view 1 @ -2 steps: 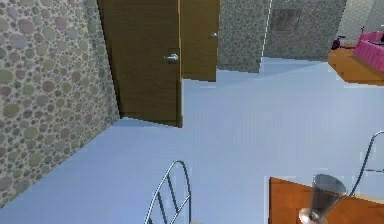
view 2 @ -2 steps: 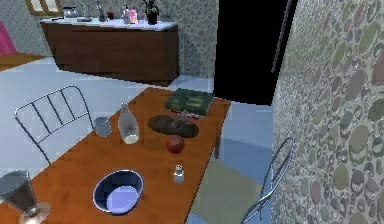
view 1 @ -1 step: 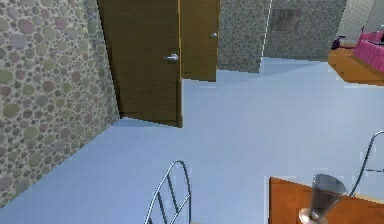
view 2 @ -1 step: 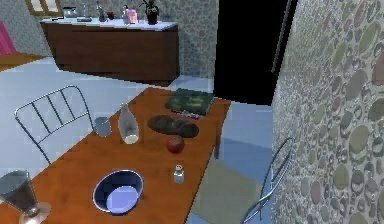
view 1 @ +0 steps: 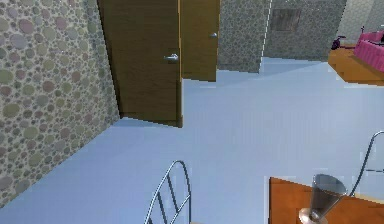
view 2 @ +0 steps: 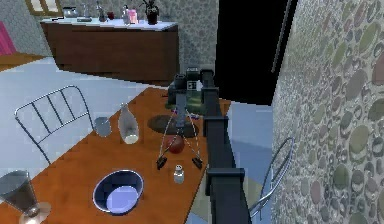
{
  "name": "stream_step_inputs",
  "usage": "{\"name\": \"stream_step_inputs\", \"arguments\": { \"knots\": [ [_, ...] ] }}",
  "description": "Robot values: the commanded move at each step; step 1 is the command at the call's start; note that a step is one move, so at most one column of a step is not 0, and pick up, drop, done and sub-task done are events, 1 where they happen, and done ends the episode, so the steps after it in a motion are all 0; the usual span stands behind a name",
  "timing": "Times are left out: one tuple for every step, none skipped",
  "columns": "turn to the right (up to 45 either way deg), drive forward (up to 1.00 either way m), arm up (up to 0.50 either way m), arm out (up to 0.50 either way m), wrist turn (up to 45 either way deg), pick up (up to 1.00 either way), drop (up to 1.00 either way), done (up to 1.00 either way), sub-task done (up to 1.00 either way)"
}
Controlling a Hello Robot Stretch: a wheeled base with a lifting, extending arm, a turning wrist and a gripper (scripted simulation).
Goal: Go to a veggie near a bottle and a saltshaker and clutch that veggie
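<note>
STRETCH AT THE DESK: The robot's dark arm (view 2: 222, 150) reaches across an orange-brown desk (view 2: 75, 165). Its end effector (view 2: 178, 163) is poised with its 2 thin fingers (view 2: 161, 164) on either side of a small dark-red round veggie (view 2: 176, 143), which lies on the desktop near the middle. From where I stand, I can tell that the end effector does not hold the veggie and that its fingers are open. A small saltshaker (view 2: 179, 174) stands just beside the veggie, and a clear bottle (view 2: 128, 124) stands upright near it, toward the arm side view's left. Also on the desk are 1 blue bowl (view 2: 118, 191) and 1 tall glass (view 2: 20, 195) at the corner. A wire-backed chair (view 2: 50, 115) is drawn up alongside. Ahead of the robot, a brown door (view 1: 150, 60) stands against a pebble-patterned wall (view 1: 40, 80) above pale blue floor (view 1: 260, 120).
</note>
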Motion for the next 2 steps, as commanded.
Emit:
{"name": "stream_step_inputs", "arguments": {
  "knots": [
    [0.0, 0.00, 0.00, 0.00, 45.0, 0.00, 0.00, 0.00, 0.00],
    [0.0, 0.00, 0.00, 0.00, 45.0, 0.00, 0.00, 0.00, 0.00]
  ]
}}
